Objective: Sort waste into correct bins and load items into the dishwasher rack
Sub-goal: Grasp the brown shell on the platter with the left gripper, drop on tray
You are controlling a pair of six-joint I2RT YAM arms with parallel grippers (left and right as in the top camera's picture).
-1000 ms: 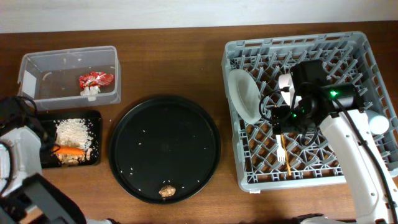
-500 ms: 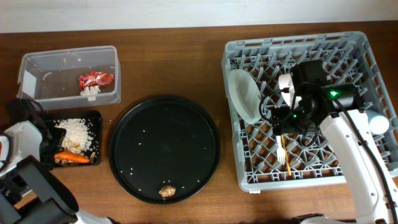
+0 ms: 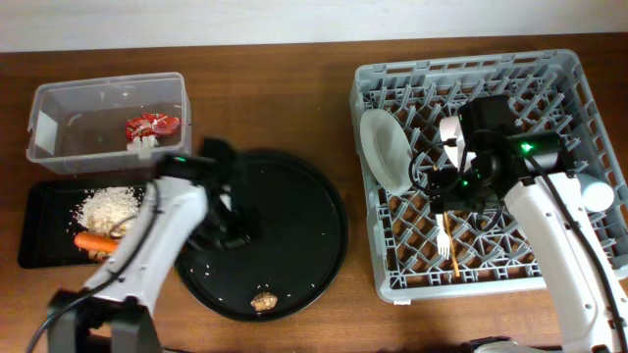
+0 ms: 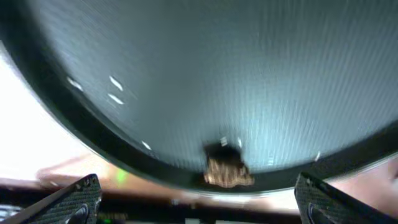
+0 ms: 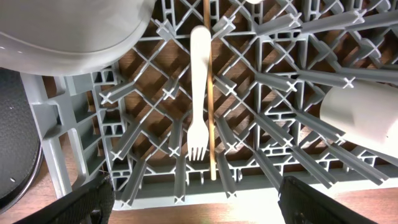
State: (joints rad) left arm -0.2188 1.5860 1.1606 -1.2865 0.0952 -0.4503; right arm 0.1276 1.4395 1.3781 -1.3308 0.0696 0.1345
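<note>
Left fingers (image 4: 74, 196) are spread wide, pointing at the small brown lump (image 4: 229, 174) near the table's (image 3: 294, 108) front edge, ready to grab this waste. Right fingers (image 5: 81, 202) hang open above the grey plastic rack (image 5: 65, 115).

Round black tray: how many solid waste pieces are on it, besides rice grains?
1: the brown lump near the round black tray's front rim. The left arm covers part of it, so others may be hidden.

You'll find the rack (image 3: 461, 63) right of the round tray (image 3: 294, 226). Left of that, the tub (image 3: 88, 127) sits behind the shallow tray (image 3: 44, 235).
</note>
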